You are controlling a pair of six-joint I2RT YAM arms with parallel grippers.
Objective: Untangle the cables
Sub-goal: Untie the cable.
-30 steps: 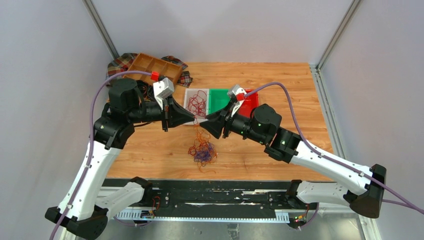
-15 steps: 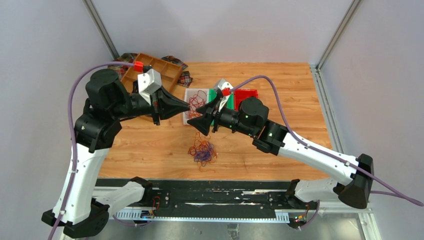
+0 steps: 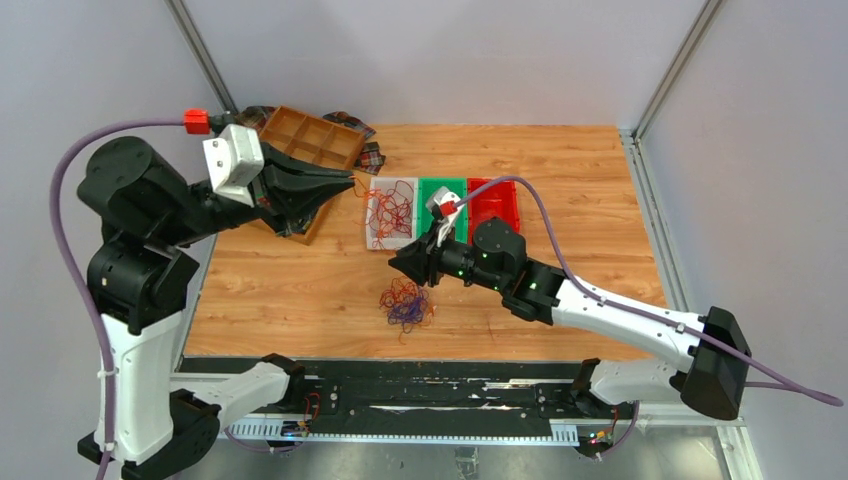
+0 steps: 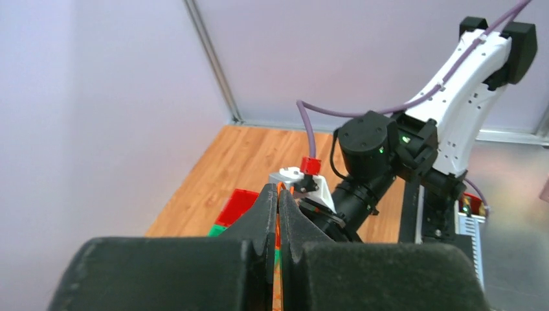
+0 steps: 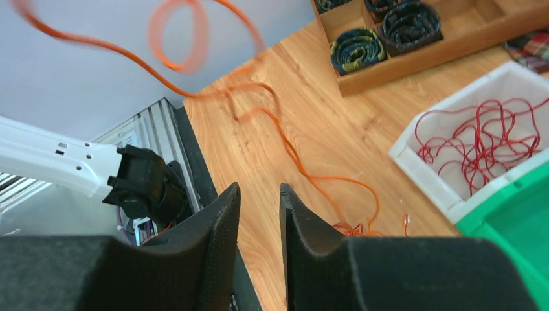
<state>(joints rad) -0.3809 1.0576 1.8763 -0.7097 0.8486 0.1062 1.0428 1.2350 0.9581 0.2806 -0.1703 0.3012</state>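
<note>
The cables (image 3: 405, 303) lie as a small red, orange and purple clump on the wooden table near its front edge. One orange cable (image 5: 290, 150) rises out of the clump toward the left. My left gripper (image 3: 350, 184) is raised over the back left of the table. In the left wrist view it (image 4: 278, 192) is shut on that orange strand. My right gripper (image 3: 396, 262) hangs well above and behind the clump. Its jaws (image 5: 259, 192) stand parted with nothing between them.
A white bin (image 3: 375, 232) holds loose red wires, with a green bin (image 3: 440, 190) and a red bin (image 3: 497, 205) to its right. A wooden tray (image 3: 312, 138) with black coiled bundles sits on plaid cloth at the back left.
The left arm has swung up and to the left, drawing the orange cable out of the clump. The right gripper has left the left one, dropped toward the table and narrowed its jaws.
</note>
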